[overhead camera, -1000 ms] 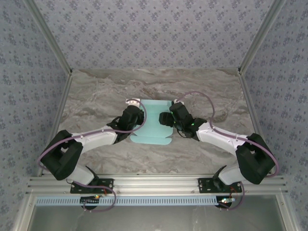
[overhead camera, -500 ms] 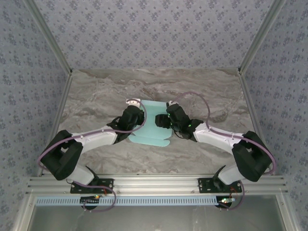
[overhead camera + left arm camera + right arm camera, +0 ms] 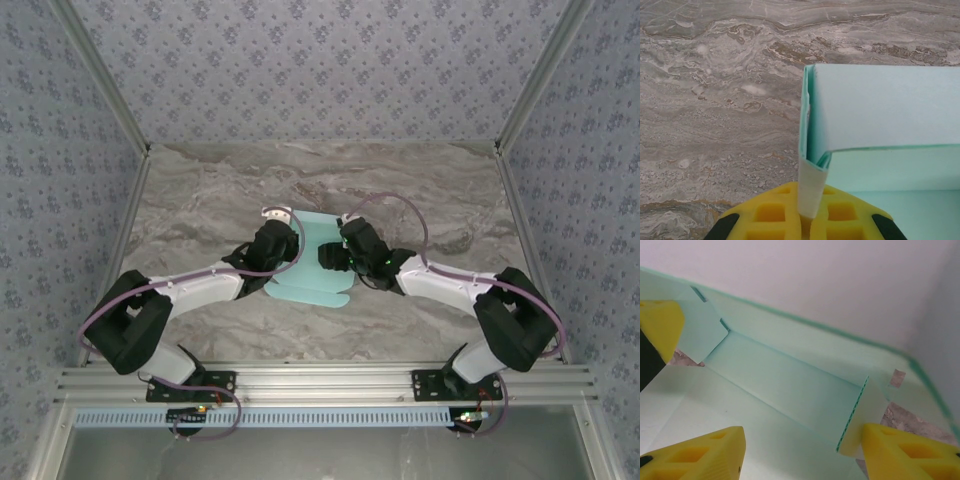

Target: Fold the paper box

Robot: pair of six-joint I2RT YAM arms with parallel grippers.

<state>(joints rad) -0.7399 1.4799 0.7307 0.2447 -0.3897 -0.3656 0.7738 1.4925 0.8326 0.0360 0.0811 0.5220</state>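
The paper box (image 3: 312, 262) is pale turquoise card lying partly folded at the table's middle, between my two grippers. My left gripper (image 3: 284, 236) is at its left edge, shut on an upright corner flap (image 3: 812, 187) pinched between the yellow fingers (image 3: 771, 216). A side wall (image 3: 880, 105) of the box stands upright past that flap. My right gripper (image 3: 333, 256) reaches over the box from the right and stands open above the box floor (image 3: 775, 390). A raised end flap (image 3: 865, 412) leans against its right finger (image 3: 910, 452).
The marble tabletop (image 3: 220, 190) runs on all sides of the box. Patterned walls (image 3: 320, 70) close off the back and both sides. A metal rail (image 3: 320, 380) lies along the near edge by the arm bases.
My right gripper has moved left over the box and the sheet has turned slightly, its near edge shifting a little left. Its jaws have narrowed slightly. The left gripper has kept still.
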